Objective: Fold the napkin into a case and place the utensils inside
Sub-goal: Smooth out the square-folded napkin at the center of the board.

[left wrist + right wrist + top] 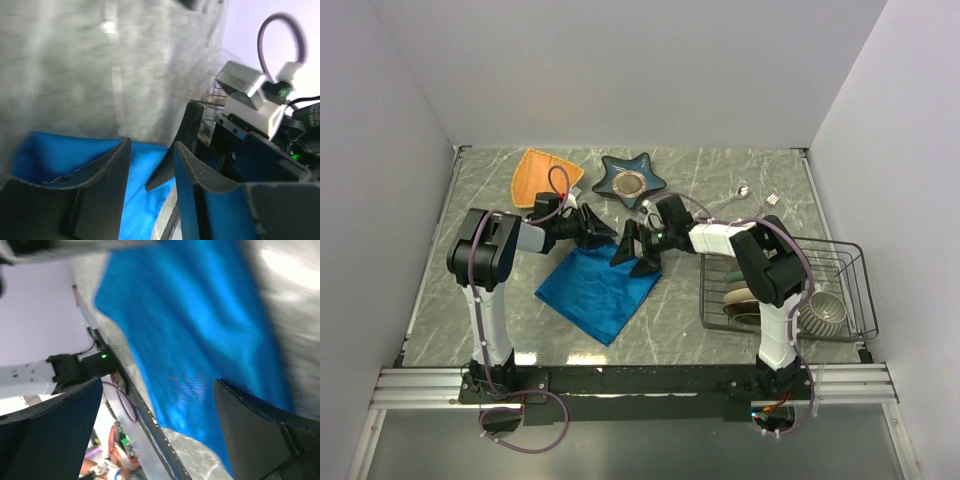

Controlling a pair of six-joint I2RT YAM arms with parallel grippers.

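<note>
The bright blue napkin (598,290) lies on the table as a tilted square, one corner pointing at the arms' bases. My left gripper (607,232) is open and empty just above its far corner. My right gripper (634,251) is open wide and empty over the napkin's far right edge, facing the left one. The left wrist view shows blue cloth (65,152) below the open fingers (112,165) and a right finger (189,127) close ahead. The right wrist view shows the napkin (200,315) spread under the jaws. The spoon (735,194) and fork (767,202) lie at the back right. No case shows.
An orange triangular dish (542,175) and a dark star-shaped dish (629,181) sit at the back. A wire dish rack (840,270) with bowls stands at the right. Grey walls enclose the table on three sides.
</note>
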